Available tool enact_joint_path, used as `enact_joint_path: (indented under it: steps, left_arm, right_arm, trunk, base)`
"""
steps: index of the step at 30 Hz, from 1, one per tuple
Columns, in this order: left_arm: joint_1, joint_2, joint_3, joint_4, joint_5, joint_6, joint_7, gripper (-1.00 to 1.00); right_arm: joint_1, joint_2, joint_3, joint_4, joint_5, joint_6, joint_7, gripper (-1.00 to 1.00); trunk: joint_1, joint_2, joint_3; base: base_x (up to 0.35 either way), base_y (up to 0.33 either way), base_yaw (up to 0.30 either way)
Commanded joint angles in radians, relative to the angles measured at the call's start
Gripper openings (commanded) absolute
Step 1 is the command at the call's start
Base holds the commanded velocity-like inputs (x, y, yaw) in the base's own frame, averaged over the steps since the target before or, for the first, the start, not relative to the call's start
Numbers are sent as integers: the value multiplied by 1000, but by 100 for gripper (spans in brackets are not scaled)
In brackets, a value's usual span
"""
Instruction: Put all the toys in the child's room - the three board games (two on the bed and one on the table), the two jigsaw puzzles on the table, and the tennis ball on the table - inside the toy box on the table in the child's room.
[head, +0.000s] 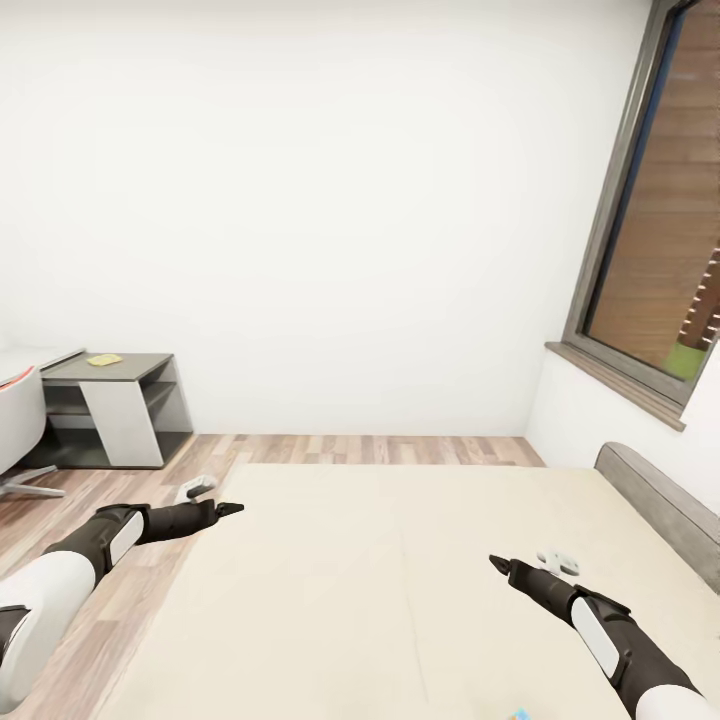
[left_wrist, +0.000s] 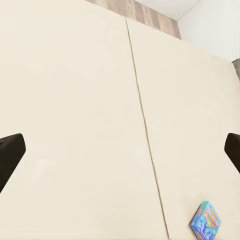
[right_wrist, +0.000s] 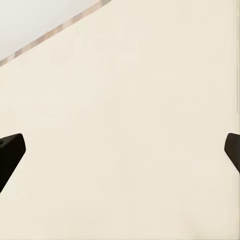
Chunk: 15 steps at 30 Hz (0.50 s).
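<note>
White-walled child's room, bed (head: 400, 580) mostly bare, both arms' jaws spread wide and empty above it; small blue board game (left_wrist: 206, 221) lies flat near the mattress seam, so a shallow grab may slide it away.

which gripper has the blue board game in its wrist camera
The left gripper: its wrist view shows the small blue board game lying flat on the beige bed. The right gripper looks at bare mattress.
</note>
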Motion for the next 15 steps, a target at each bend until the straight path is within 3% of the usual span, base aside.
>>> enact_joint_path:
  steps: [1, 15]
  left_arm:
    - [0, 0, 5, 0, 3, 10, -1, 100]
    - [0, 0, 6, 0, 3, 10, -1, 100]
  right_arm:
    - [0, 0, -4, -1, -7, 7, 3, 100]
    - [0, 0, -4, -1, -7, 7, 3, 100]
  trunk:
    - [0, -1, 0]
    - [0, -1, 0]
  base:
    - [0, -138, 0]
    - [0, -138, 0]
